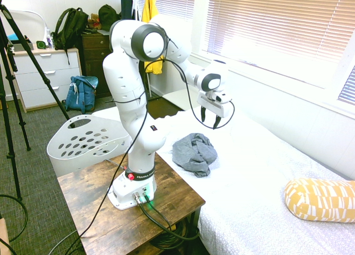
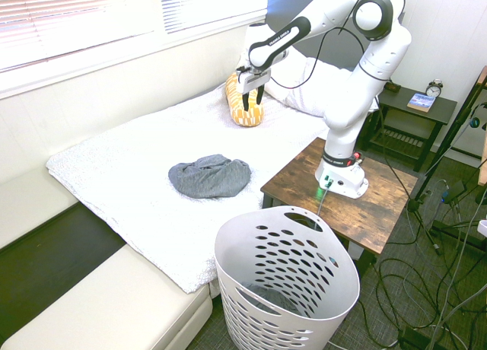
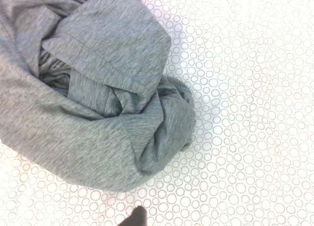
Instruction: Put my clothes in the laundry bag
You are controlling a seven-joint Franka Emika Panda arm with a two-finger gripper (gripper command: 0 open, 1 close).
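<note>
Glossy white arm (image 1: 130, 83), grey joint caps, black cable, dark-fingered tool (image 2: 252, 100)

Arm extended, gripper (image 2: 252, 100) pointing down, fingers apart.

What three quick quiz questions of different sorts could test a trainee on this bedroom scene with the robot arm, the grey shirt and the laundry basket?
1. True or false: the rumpled dark grey fabric garment already lies inside the white plastic laundry basket with oval holes.
2. Multiple choice: the two-finger gripper is A) clamped on the garment, B) hanging above the white bedspread with nothing in it, C) inside the basket.
3. Fill in: the arm's base stands on a small ____ table.

Key: 1 false, it lies on the bedspread. 2 B. 3 wooden.
</note>
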